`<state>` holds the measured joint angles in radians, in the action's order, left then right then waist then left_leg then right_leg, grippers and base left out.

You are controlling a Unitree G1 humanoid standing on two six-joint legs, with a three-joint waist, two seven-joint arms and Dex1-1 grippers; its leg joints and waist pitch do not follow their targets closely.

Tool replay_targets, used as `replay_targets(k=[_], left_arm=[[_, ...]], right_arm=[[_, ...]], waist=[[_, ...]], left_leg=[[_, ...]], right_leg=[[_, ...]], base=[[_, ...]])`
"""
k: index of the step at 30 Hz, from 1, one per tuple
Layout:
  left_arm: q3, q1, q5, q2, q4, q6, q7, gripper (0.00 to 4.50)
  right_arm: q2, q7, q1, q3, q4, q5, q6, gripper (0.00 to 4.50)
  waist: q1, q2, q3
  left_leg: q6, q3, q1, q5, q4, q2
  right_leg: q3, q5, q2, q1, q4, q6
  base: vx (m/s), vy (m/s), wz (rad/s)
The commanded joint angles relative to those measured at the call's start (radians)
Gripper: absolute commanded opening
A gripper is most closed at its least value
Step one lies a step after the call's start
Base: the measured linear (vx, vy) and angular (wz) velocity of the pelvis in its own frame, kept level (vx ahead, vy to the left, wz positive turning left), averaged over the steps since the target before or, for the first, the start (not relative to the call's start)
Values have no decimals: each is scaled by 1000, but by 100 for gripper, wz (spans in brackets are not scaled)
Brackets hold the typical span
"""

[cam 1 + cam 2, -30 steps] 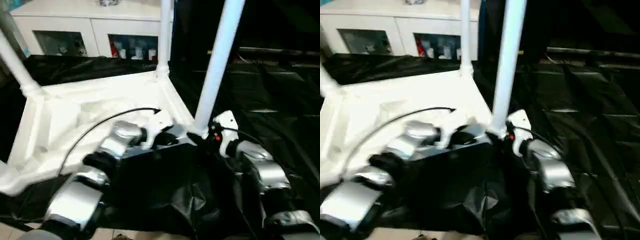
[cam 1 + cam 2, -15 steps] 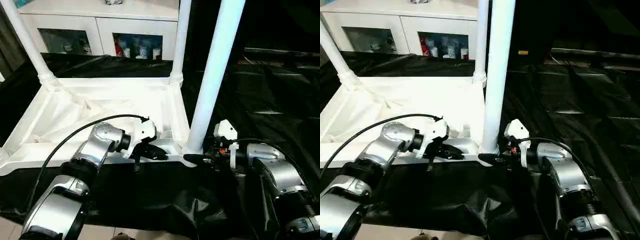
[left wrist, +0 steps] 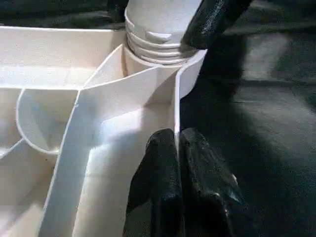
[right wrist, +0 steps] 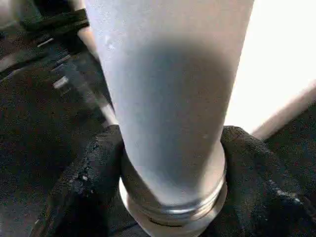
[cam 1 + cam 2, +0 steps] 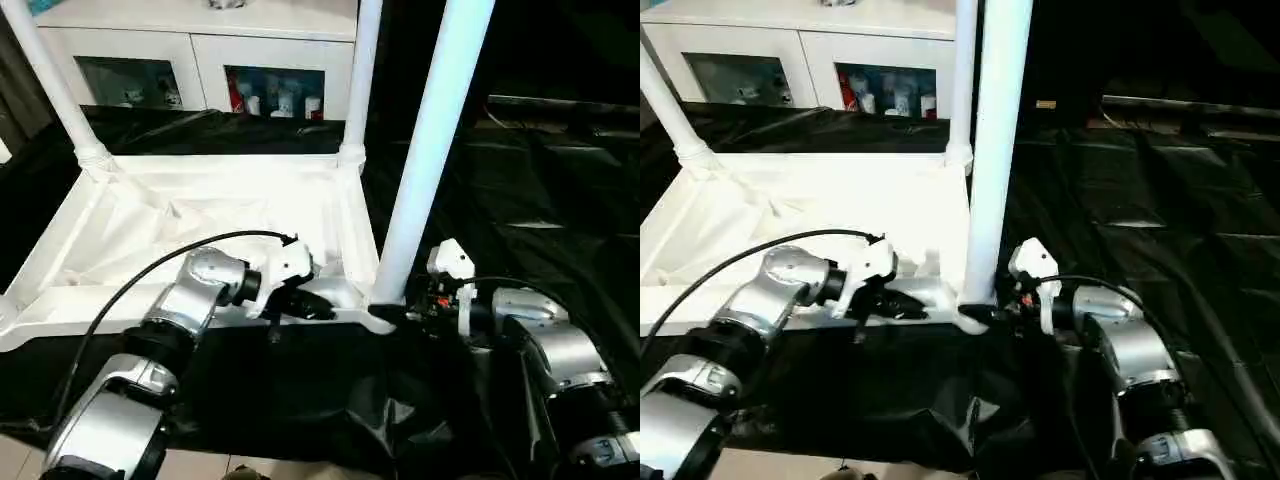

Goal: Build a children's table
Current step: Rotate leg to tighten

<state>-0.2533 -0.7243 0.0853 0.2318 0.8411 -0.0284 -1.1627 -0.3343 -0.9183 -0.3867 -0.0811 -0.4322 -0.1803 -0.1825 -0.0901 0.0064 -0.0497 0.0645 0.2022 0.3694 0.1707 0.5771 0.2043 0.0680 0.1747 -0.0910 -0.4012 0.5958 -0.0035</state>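
The white tabletop [image 5: 150,215] lies upside down on black sheeting, ribbed side up. Three white legs stand in its corner sockets: far left [image 5: 50,80], far right [image 5: 362,70] and near right [image 5: 425,150]. My left gripper [image 5: 310,308] is shut on the thin front rim wall beside the near right corner; in the left wrist view its fingers [image 3: 158,187] pinch that wall just below the leg's threaded base [image 3: 158,34]. My right gripper [image 5: 395,315] reaches in from the right at the near right leg's foot. Its fingers [image 4: 89,182] press both sides of the leg [image 4: 168,98] just above the collar.
Black plastic sheeting [image 5: 520,200] covers the floor around the tabletop, rumpled in front of me. A white cabinet [image 5: 200,50] with glass doors stands behind the tabletop. A black cable [image 5: 150,270] arcs over my left forearm.
The camera has swung and steadied since a second ago. My right gripper's fingers have drawn in around the foot of the near right leg. The left gripper keeps its pinch on the rim.
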Motion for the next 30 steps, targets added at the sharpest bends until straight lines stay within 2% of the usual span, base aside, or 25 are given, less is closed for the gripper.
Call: replay_targets(k=[1, 2, 3, 4, 5, 6, 7, 8, 9, 11, 12, 14, 15, 16, 18, 19, 20, 22, 25, 27, 28, 29, 30], left_arm=[[18, -45, 13, -55, 34, 0, 151, 0], [26, -61, 12, -87, 56, 11, 205, 0], [32, -78, 15, -120, 79, 19, 265, 0], [34, -88, 17, -140, 91, 23, 300, 0], [36, -98, 16, -167, 107, 26, 334, 0], [40, -106, 12, -190, 118, 27, 357, 0], [44, -113, 6, -213, 127, 34, 373, 0], [45, -120, 4, -231, 140, 35, 383, 0], [40, -124, 8, -242, 150, 29, 385, 0], [34, -128, 15, -248, 162, 22, 388, 0], [29, -132, 26, -249, 175, 11, 385, 0], [26, -135, 31, -240, 183, 4, 374, 0], [26, -134, 28, -231, 182, 0, 356, 0], [26, -133, 26, -225, 181, -3, 344, 0], [30, -129, 17, -202, 170, -8, 310, 0], [30, -117, 3, -179, 150, -16, 247, 0], [30, -116, 2, -178, 150, -16, 246, 0], [24, -99, -9, -151, 125, -35, 167, 0], [1, -62, -21, -87, 74, -59, 17, 0], [-7, -38, -43, -48, 34, -57, -86, 0], [-7, -30, -52, -38, 21, -55, -119, 0], [-8, -26, -56, -31, 14, -53, -131, 0], [-8, -21, -60, -23, 4, -51, -147, 0]], right_arm=[[41, 121, 23, -21, -46, 56, -13, 267], [71, 202, 23, -11, -64, 72, -22, 266], [106, 299, 18, 3, -85, 90, -26, 266], [128, 362, 13, 13, -98, 100, -29, 266], [164, 440, 1, 34, -117, 97, -57, 266], [192, 487, -10, 45, -130, 92, -77, 266], [220, 519, -23, 49, -140, 88, -87, 266], [243, 538, -36, 47, -151, 88, -84, 266], [259, 545, -49, 39, -162, 95, -68, 266], [269, 547, -63, 28, -172, 106, -47, 266], [279, 532, -75, 20, -177, 109, -19, 301], [279, 493, -77, 19, -163, 92, -7, 336], [271, 463, -74, 18, -149, 82, -6, 339], [265, 447, -71, 17, -139, 76, -7, 339], [236, 378, -60, 20, -103, 46, -32, 371], [190, 280, -45, -2, -68, 34, -36, 371], [189, 277, -44, -3, -67, 33, -36, 371], [134, 171, -27, -25, -35, 21, -33, 371], [34, -1, 0, -56, 18, 3, -24, 371], [-23, -94, 9, -70, 37, 7, 2, 371], [-39, -124, 11, -72, 45, 5, 4, 371], [-48, -138, 11, -71, 48, 2, 4, 371], [-60, -157, 11, -71, 52, -1, 3, 371]], waist=[[6, -13, 60], [8, -12, 58], [12, -8, 57], [13, -10, 57], [16, -4, 58], [20, -6, 58], [20, 3, 59], [26, -6, 59], [27, 3, 59], [31, -3, 59], [31, 1, 60], [30, 1, 61], [32, -2, 61], [31, 0, 62], [29, 0, 62], [29, -3, 63], [26, -3, 63], [25, -4, 64], [21, -5, 69], [19, -1, 70], [17, -1, 73], [16, 2, 74], [14, 1, 73]], left_leg=[[-20, -16, -20, 261, -64, 25], [-15, -19, -17, 271, -66, 24], [-4, -18, -22, 287, -68, 25], [0, -20, -24, 296, -68, 24], [4, -23, -21, 299, -70, 22], [8, -23, -22, 309, -71, 22], [9, -24, -24, 316, -71, 20], [4, -23, -19, 316, -70, 18], [-4, -21, -23, 318, -67, 17], [-19, -21, -17, 309, -67, 16], [-28, -20, -17, 305, -65, 14], [-35, -21, -15, 297, -67, 16], [-39, -21, -14, 299, -67, 16], [-40, -22, -14, 298, -67, 16], [-51, -23, -12, 289, -68, 19], [-54, -22, -12, 288, -68, 19], [-60, -22, -9, 278, -68, 19], [-73, -20, -7, 261, -65, 20], [-91, -19, -3, 211, -60, 24], [-101, -16, -2, 196, -58, 27], [-109, -15, -1, 174, -54, 27], [-117, -13, -5, 167, -53, 29], [-119, -13, -4, 166, -53, 30]], right_leg=[[-38, 366, -56, 39, -86, -183], [-37, 397, -56, 39, -90, -165], [-38, 407, -54, 33, -93, -157], [-38, 412, -54, 32, -93, -158], [-38, 418, -55, 36, -94, -154], [-37, 421, -54, 32, -96, -151], [-37, 422, -55, 33, -97, -152], [-36, 412, -53, 37, -98, -149], [-38, 408, -54, 31, -101, -151], [-37, 398, -53, 38, -101, -153], [-37, 401, -54, 36, -104, -149], [-36, 404, -53, 38, -102, -145], [-35, 409, -53, 39, -102, -143], [-35, 411, -53, 40, -101, -143], [-36, 379, -53, 42, -99, -150], [-36, 370, -53, 43, -97, -154], [-36, 353, -53, 48, -95, -158], [-38, 319, -54, 49, -91, -170], [-37, 240, -56, 55, -80, -199], [-36, 188, -54, 53, -71, -224], [-36, 139, -52, 55, -63, -244], [-36, 107, -51, 51, -61, -260], [-35, 96, -52, 52, -59, -271]], base=[[0, 0, 0], [0, 0, 0], [0, 0, 0], [0, 0, 0], [0, 0, 0], [0, 0, 0], [0, 0, 0], [0, 0, 0], [0, 0, 0], [0, 0, 0], [0, 0, 0], [0, 0, 0], [0, 0, 0], [0, 0, 0], [0, 0, 0], [0, 0, 0], [0, 0, 0], [0, 0, 0], [0, 0, 0], [0, 0, 0], [0, 0, 0], [0, 0, 0], [0, 0, 0]])
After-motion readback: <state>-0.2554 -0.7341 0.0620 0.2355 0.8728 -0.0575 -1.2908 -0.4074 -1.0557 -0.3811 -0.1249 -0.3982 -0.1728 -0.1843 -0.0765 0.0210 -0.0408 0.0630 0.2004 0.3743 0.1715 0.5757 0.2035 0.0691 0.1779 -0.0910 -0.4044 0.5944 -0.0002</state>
